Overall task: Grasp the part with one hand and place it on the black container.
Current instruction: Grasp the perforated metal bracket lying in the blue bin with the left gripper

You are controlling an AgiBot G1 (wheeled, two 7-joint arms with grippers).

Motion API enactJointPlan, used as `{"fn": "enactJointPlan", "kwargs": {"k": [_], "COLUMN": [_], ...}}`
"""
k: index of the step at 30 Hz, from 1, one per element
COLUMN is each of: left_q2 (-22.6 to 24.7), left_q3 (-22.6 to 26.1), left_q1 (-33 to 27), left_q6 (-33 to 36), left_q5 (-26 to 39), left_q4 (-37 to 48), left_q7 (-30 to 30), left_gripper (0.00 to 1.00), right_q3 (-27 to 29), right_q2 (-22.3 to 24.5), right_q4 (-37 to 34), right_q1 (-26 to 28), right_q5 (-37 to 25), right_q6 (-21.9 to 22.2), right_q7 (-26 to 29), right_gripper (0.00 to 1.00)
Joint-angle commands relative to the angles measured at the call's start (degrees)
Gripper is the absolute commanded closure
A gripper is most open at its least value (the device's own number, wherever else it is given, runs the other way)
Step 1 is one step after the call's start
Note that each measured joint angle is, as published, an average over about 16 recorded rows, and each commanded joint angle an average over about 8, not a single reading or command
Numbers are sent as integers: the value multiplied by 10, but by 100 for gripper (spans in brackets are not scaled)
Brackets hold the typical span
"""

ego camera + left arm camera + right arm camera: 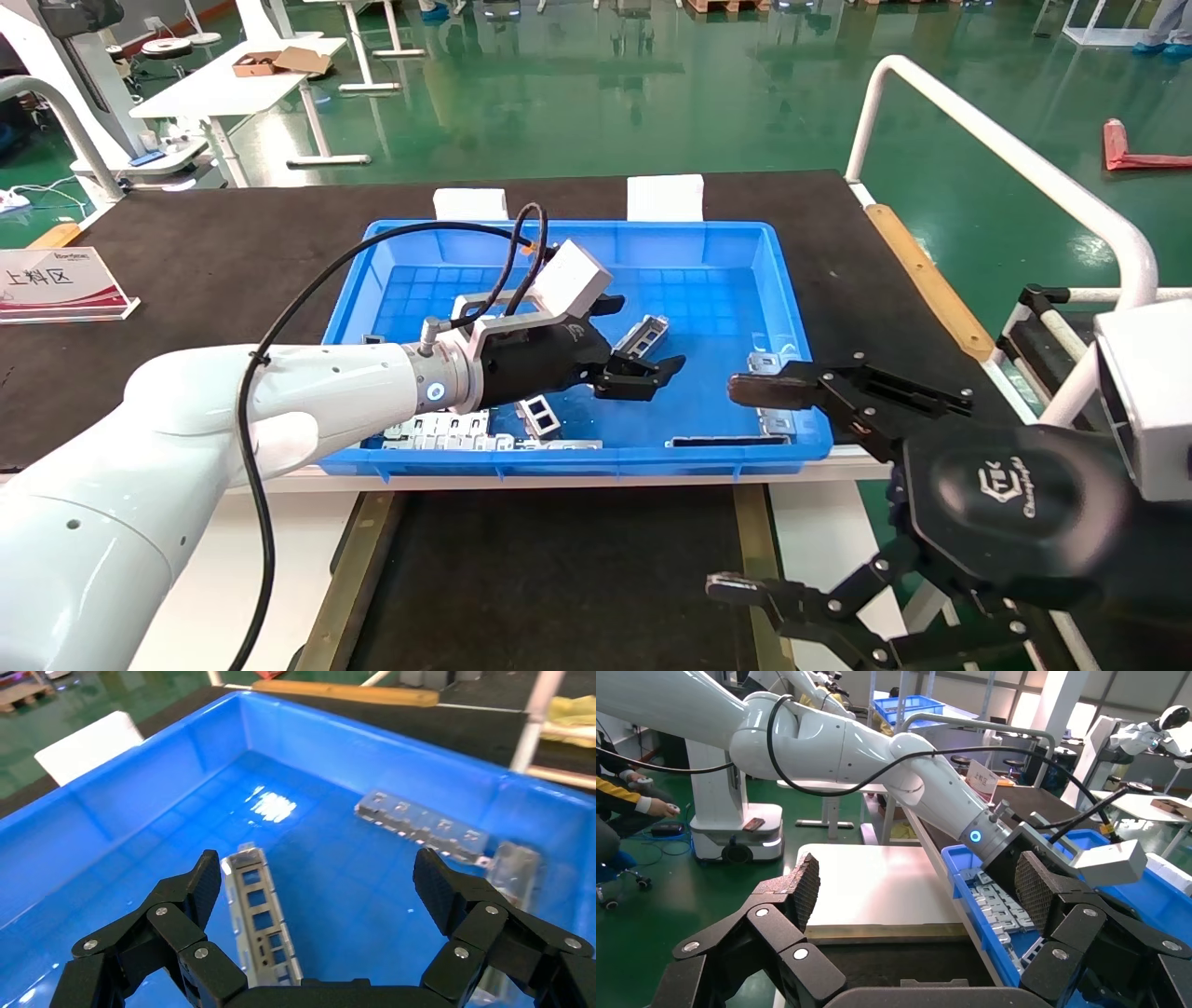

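Observation:
The part (644, 334) is a narrow silver channel with rectangular cutouts, lying on the floor of the blue bin (577, 244). My left gripper (650, 339) is open and well above the bin, with a finger on either side of the part in its wrist view. In the left wrist view the part (254, 910) lies close to one fingertip (205, 881) of the left gripper (316, 874), apart from both pads. The black container (559, 578) lies in front of the bin, its brass rails (349, 578) along its sides. My right gripper (736, 486) hangs open and empty beside the bin's front right corner.
Wider slotted silver plates (438, 431) are stacked at the bin's front left. More metal pieces (422, 829) lie near the bin's right wall. A white railing (1006, 149) and a wooden strip (922, 280) border the table on the right. A sign (56, 284) stands far left.

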Motion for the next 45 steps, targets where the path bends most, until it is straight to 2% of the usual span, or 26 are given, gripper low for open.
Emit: {"fn": "enactJointPlan", "kwargs": {"k": [1, 4, 5, 11, 12, 13, 25, 45], "left_q2": [5, 7, 7, 7, 7, 7, 6, 5], "left_q3": [6, 26, 33, 72, 78, 85, 147, 213], "left_q1": [-1, 3, 5, 13, 14, 15, 21, 25], "left_q6": [-12, -31, -37, -76, -82, -87, -131, -151], "left_q5": [-4, -16, -20, -51, -57, -62, -123, -210], "left_q4": [11, 12, 11, 8, 7, 7, 13, 28], "left_q7": [7, 5, 3, -9, -11, -13, -21, -6], "left_gripper": [0, 2, 10, 83, 94, 98, 100, 100], "right_q3": [0, 0, 0, 0, 0, 0, 0, 0], "right_q2": [0, 0, 0, 0, 0, 0, 0, 0], "right_q4": [0, 0, 0, 0, 0, 0, 0, 0], "right_q1": [0, 0, 0, 0, 0, 0, 0, 0], "right_q5": [0, 0, 0, 0, 0, 0, 0, 0], "right_q6": [0, 0, 0, 0, 0, 0, 0, 0], "right_q7": [0, 0, 0, 0, 0, 0, 0, 0], "right_gripper": [0, 0, 6, 80, 92, 98, 100, 100]}}
